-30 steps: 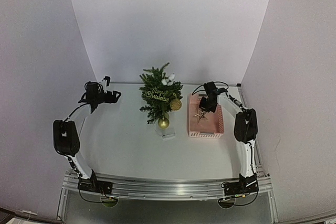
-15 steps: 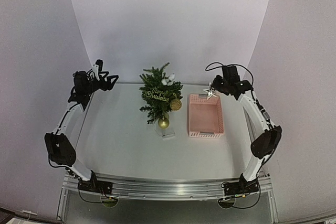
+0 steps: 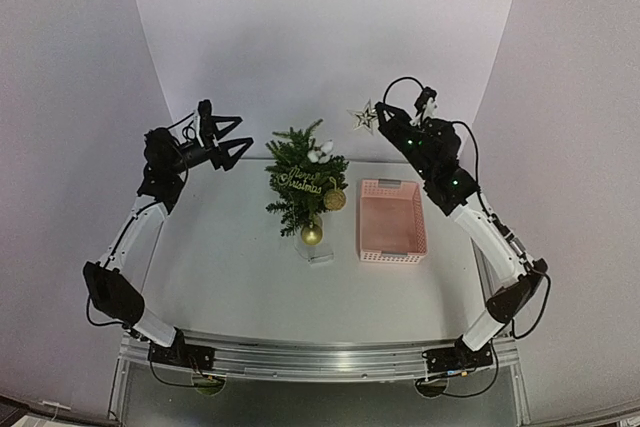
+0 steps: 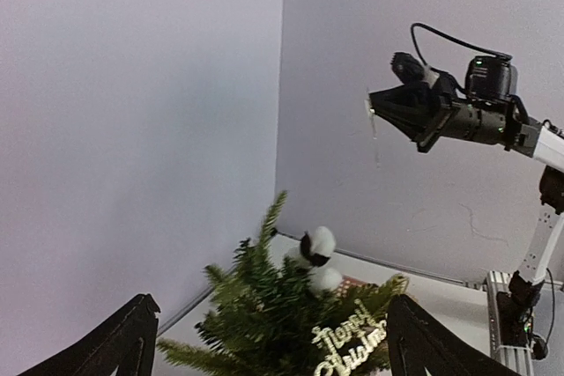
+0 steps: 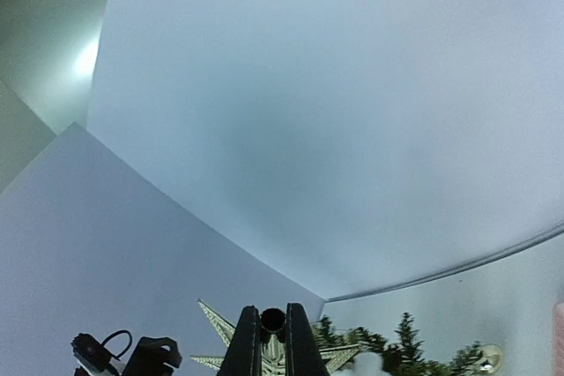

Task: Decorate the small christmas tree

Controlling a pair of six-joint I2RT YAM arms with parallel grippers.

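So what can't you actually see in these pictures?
- Right wrist view: the star is mostly hidden behind the right end effector and cut by the bottom edge.
- Left wrist view: the small christmas tree loses its lower half and base to the bottom edge.

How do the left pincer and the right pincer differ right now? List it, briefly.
The left pincer gapes wide and holds nothing; the right pincer is shut on a silver star-shaped ornament. The left pincer hangs left of the small dark green christmas tree; the right pincer hangs on its right, higher than the treetop. Shared: both are black, held in the air and aimed at the tree.
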